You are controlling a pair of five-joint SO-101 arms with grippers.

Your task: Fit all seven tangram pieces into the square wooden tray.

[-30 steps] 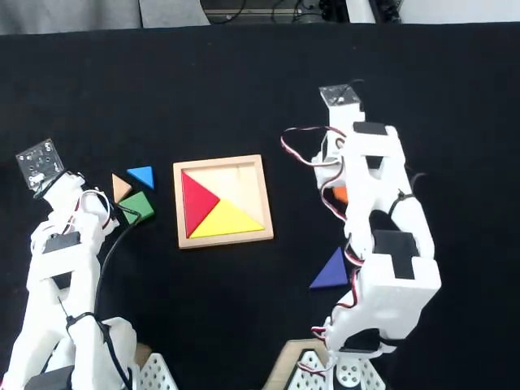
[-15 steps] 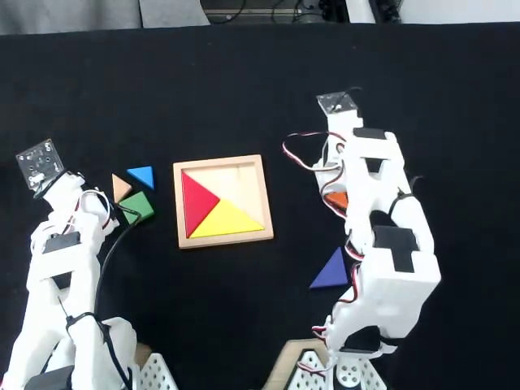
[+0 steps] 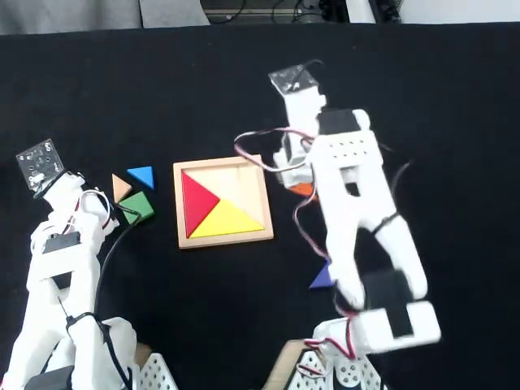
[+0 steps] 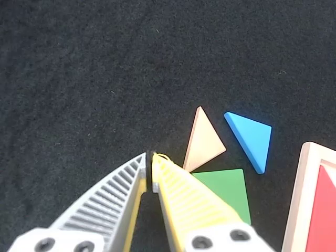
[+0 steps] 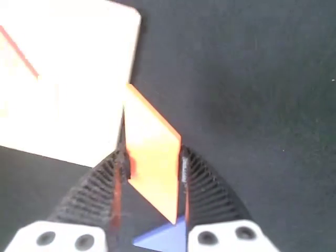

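The orange parallelogram (image 5: 153,173) is pinched between the fingers of the right gripper (image 5: 152,156), which are clenched on two of its opposite edges. It is carried above the cloth just beside the right-hand rim of the square wooden tray (image 3: 223,240), and in the right wrist view its far tip reaches the tray's rim. It looks like a thin, flat wooden tile: probably light and rigid, with smooth painted faces that could slip or swivel under a narrow pinch. A hold across parallel edges near the middle, as here, seems the soundest. It will likely have to go down flat and turned to match the free space, since a stiff piece will not give if it lands on the rim. Inside the tray a red triangle (image 3: 197,201) and a yellow triangle (image 3: 221,219) lie flat, touching along one edge, while the upper and right-hand parts of the floor are bare. A dark blue triangle (image 3: 322,277) lies on the cloth below the right arm, apart from the tray. To the tray's left, a tan triangle (image 4: 202,142), a small blue triangle (image 4: 251,137) and a green square (image 4: 223,191) sit close together. The left gripper (image 4: 149,163) is just beside the green square, its fingers pressed together on nothing.
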